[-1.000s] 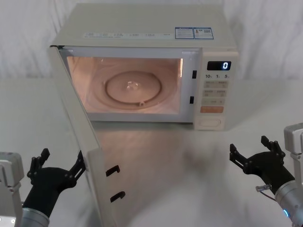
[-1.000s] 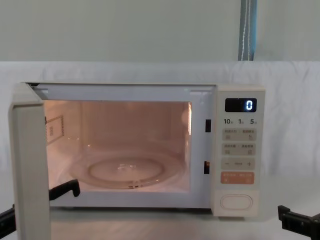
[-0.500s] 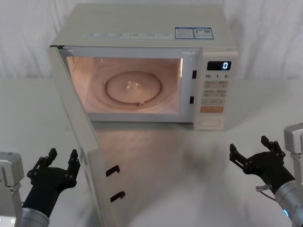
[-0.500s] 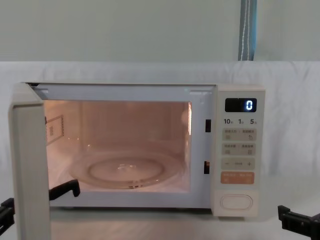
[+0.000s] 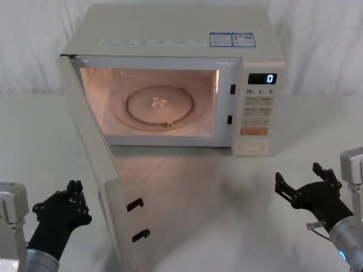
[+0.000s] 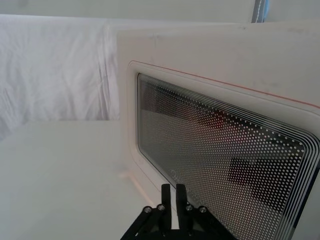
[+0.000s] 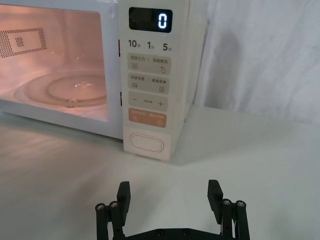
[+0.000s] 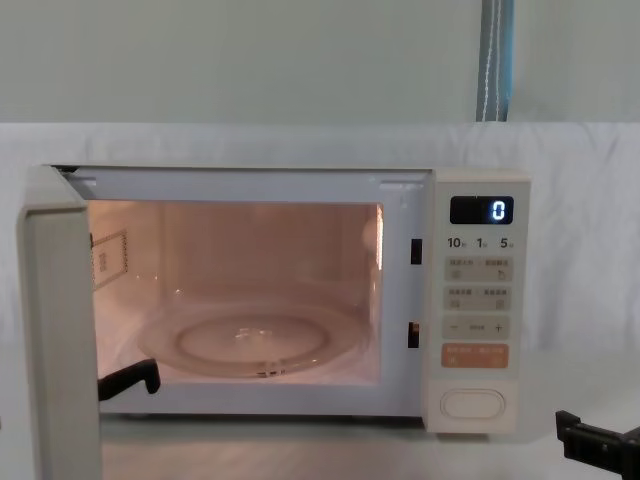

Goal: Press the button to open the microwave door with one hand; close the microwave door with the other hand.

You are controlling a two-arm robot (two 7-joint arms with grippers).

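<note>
Microwave (image 5: 170,39) sitting on white bench (image 5: 227,198), door (image 5: 93,164) standing open, white cloth backing room. Left tool (image 5: 72,195) pressed together outside door; right tool (image 5: 306,182) spread, facing button (image 5: 251,147).

The microwave (image 5: 170,34) is cream, its lit cavity (image 5: 150,99) glowing pinkish-orange. The door (image 6: 210,55) is cream too, with a dark window (image 6: 220,150) covered in a fine white dot grid. The display (image 7: 150,20) is black with a pale blue digit, above an orange key (image 7: 147,118) and a cream button (image 7: 144,143). Both the left gripper (image 5: 74,192) and the right gripper (image 5: 306,184) are black.
</note>
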